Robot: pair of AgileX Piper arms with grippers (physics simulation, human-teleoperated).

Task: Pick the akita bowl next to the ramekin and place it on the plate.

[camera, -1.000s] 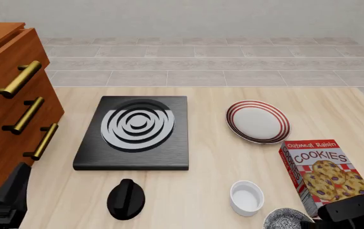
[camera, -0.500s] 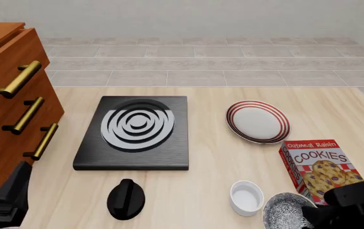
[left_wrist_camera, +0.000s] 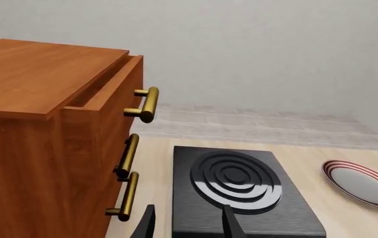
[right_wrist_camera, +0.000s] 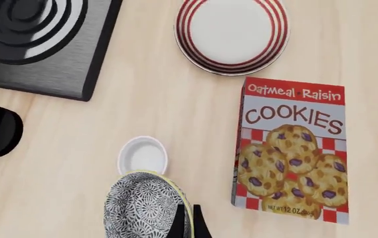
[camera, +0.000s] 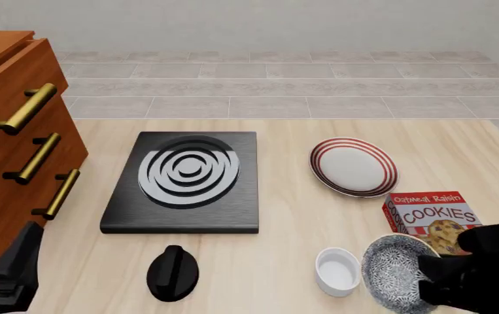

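At the near right corner of the table (camera: 319, 131) I have the right gripper (right_wrist_camera: 186, 220) clamped on the rim of the speckled bowl (camera: 395, 271), one finger inside and one outside. The bowl is tilted, with its patterned inside facing the left, and it appears raised off the table in the front view. It sits just beside the white cup (camera: 337, 271), which stands upright on the wood, and in front of the cookie box (camera: 432, 221) lying flat. The red-striped plate (camera: 353, 166) lies farther back, well apart from the bowl, to the right of the black stove (camera: 184, 181). A black knob-like thing (camera: 172, 272) rests near the stove's front edge. My left gripper (left_wrist_camera: 187, 223) hangs by the wooden drawers (camera: 18, 150), its fingers apart and holding nothing.
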